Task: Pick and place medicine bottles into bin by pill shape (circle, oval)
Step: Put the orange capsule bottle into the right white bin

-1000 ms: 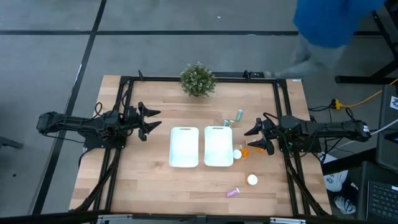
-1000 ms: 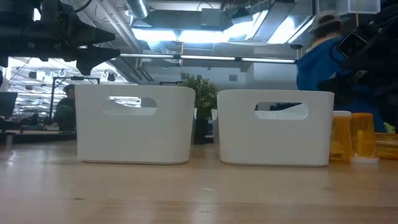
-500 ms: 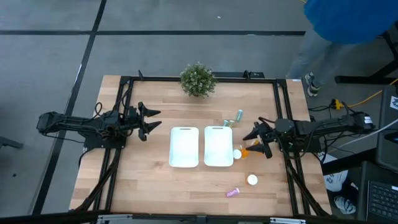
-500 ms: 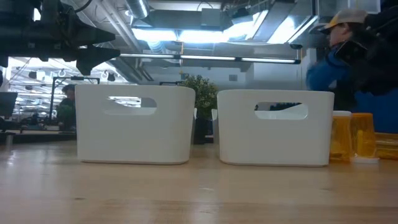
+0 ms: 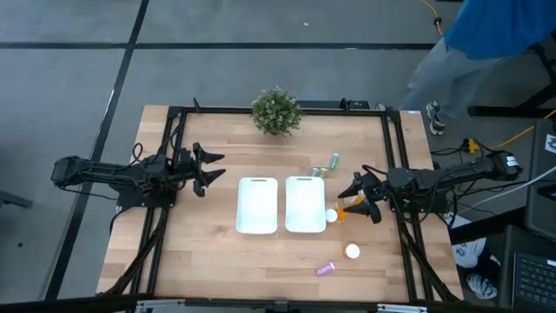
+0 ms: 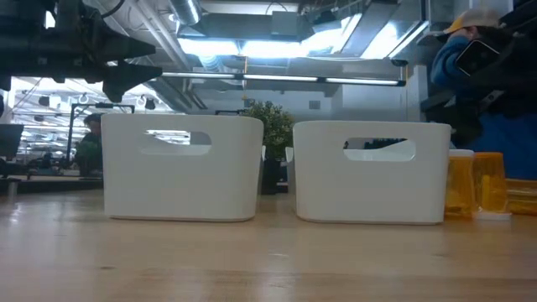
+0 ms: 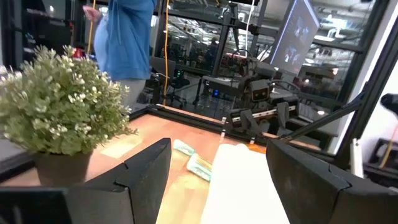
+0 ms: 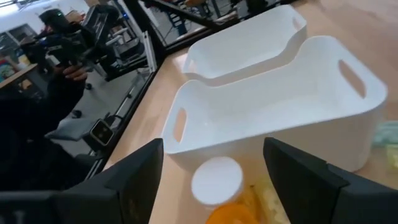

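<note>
Two white bins (image 5: 258, 206) (image 5: 305, 204) stand side by side at mid-table. An orange medicine bottle with a white cap (image 5: 334, 213) sits just right of the right bin, and my right gripper (image 5: 349, 202) hovers open beside it; its wrist view shows the cap (image 8: 216, 179) between the spread fingers. Two teal bottles (image 5: 334, 161) (image 5: 318, 172) lie beyond the right bin. A white-capped bottle (image 5: 352, 251) and a pink one (image 5: 325, 269) rest nearer the front edge. My left gripper (image 5: 213, 169) waits open, left of the bins.
A small potted plant (image 5: 276, 111) stands at the table's far edge. A black frame (image 5: 395, 174) runs along the table's sides. A person in blue (image 5: 486, 35) stands beyond the far right corner. Bare wood lies in front of the bins.
My right arm has swung a little toward the table's near edge, bringing its open gripper closer to the orange bottle. The person in blue has moved off to the right behind the table.
</note>
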`<action>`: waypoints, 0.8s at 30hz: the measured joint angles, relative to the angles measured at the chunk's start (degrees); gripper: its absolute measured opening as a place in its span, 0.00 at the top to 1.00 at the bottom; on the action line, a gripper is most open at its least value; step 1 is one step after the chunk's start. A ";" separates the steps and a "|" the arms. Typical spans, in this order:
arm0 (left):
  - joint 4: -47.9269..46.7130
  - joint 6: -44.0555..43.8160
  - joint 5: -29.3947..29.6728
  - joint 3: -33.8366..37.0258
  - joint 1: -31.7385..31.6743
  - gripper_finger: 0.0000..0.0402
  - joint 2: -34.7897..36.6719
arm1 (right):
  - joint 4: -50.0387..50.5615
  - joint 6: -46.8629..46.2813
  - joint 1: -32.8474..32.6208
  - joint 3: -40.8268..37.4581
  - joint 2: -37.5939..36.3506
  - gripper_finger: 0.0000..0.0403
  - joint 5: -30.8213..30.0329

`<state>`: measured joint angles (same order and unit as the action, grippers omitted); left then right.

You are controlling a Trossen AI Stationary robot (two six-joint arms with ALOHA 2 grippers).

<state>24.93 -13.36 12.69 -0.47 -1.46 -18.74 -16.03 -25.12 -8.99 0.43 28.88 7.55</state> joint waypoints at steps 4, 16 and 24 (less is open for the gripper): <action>0.18 -1.10 1.70 0.02 0.01 0.36 0.00 | -0.65 1.78 -1.56 0.00 0.03 0.31 -0.44; 0.96 -1.14 16.17 0.00 -0.02 0.36 0.00 | -4.44 7.04 -2.10 0.00 0.27 0.31 -9.19; 0.79 -1.63 8.83 0.02 0.01 0.36 0.02 | -1.21 9.41 -2.08 5.66 0.27 0.31 -12.48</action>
<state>25.72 -14.99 21.52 -0.45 -1.45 -18.73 -17.24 -15.71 -11.07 6.08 29.15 -4.93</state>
